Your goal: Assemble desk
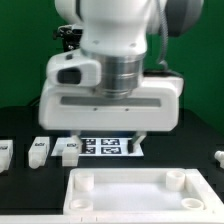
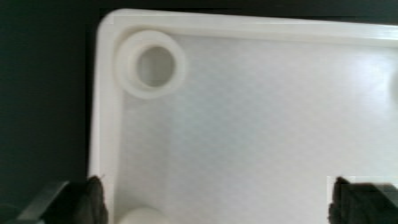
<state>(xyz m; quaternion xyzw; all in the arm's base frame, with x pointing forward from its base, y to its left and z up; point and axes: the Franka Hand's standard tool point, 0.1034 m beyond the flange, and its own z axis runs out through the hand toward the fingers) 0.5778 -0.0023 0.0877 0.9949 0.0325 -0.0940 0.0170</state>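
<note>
The white rimmed tabletop (image 1: 130, 200) lies at the front of the black table with its corner sockets (image 1: 85, 182) facing up. In the wrist view the tabletop (image 2: 267, 130) fills the picture, with one round socket (image 2: 151, 65) near its corner. My gripper (image 1: 108, 135) hangs above the tabletop's far edge. In the wrist view the gripper (image 2: 222, 205) is open wide, with dark fingertips (image 2: 75, 203) on either side and nothing between them. White tagged legs (image 1: 38, 148) lie in a row at the exterior view's left.
The marker board (image 1: 108, 147) lies flat behind the tabletop, partly hidden by my hand. Another small white part (image 1: 219, 158) shows at the exterior view's right edge. The table is black and the backdrop green.
</note>
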